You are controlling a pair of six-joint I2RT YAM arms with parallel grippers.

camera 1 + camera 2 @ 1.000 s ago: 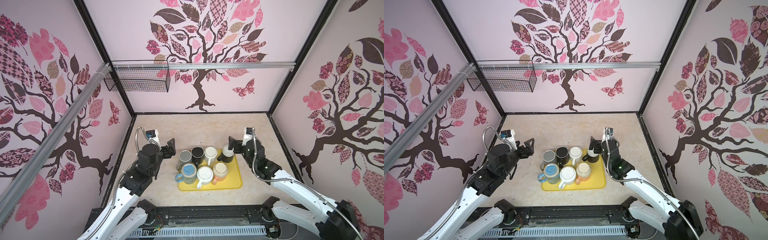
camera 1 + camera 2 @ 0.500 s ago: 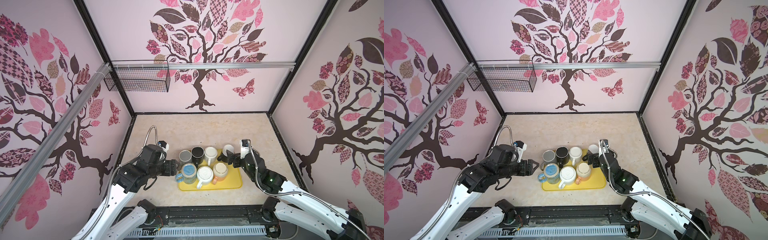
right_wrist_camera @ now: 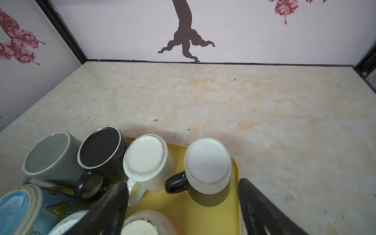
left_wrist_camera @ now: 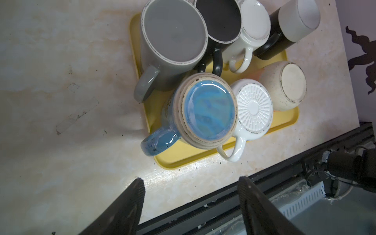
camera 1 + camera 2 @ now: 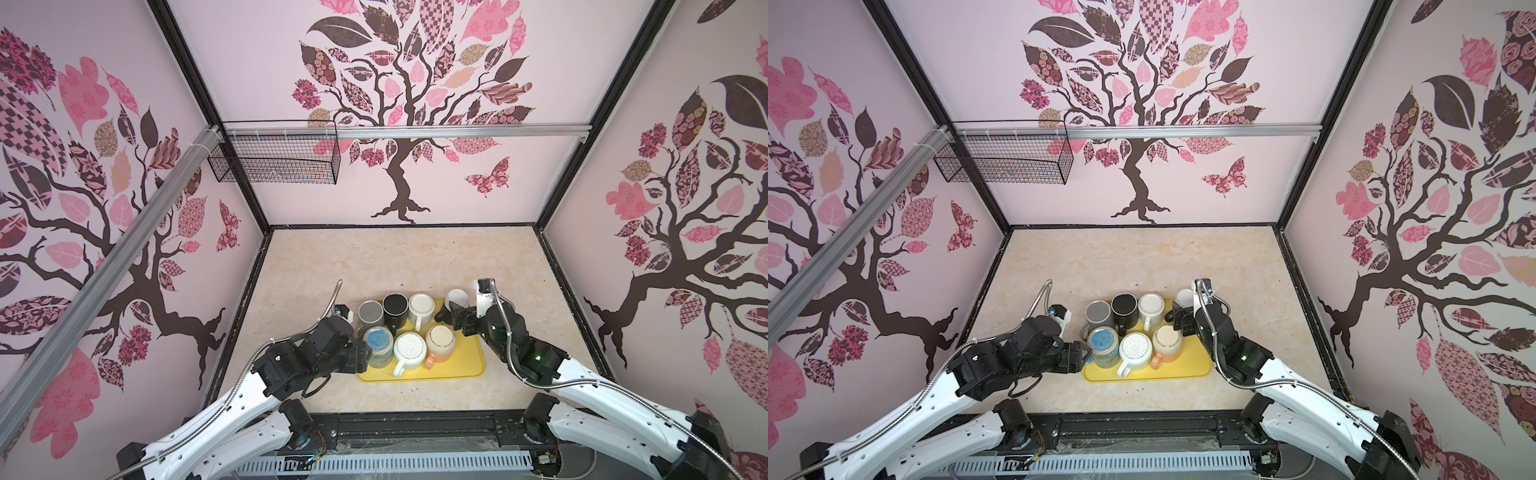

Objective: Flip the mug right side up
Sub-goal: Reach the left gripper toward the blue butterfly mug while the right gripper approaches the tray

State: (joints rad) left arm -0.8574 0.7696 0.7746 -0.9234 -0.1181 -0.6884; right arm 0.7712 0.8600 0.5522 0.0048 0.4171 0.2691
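Several mugs stand upside down on a yellow tray [image 5: 457, 361]. The front row holds a blue mug [image 5: 378, 338] [image 4: 209, 107], a ribbed white mug [image 5: 410, 349] and a cream mug [image 5: 440, 340]. Behind them are a grey mug [image 5: 370, 313], a black mug [image 5: 395, 305], a white mug [image 5: 420, 306] and a black-and-white mug [image 5: 456, 297] [image 3: 207, 160]. My left gripper [image 5: 365, 354] [image 4: 191, 179] is open and empty beside the blue mug. My right gripper [image 5: 451, 320] [image 3: 182, 183] is open, just short of the black-and-white mug, with tray and parts of two mugs showing between its fingers.
The tray sits near the table's front edge [image 5: 415, 415], above a black rail. Pale marbled tabletop [image 5: 395, 257] stretches behind it to the back wall. A wire basket [image 5: 274, 162] hangs high on the rail at the back left.
My left gripper has swung down from beside the grey mug to beside the blue mug. My right gripper has come down to the front side of the black-and-white mug, whose base now shows.
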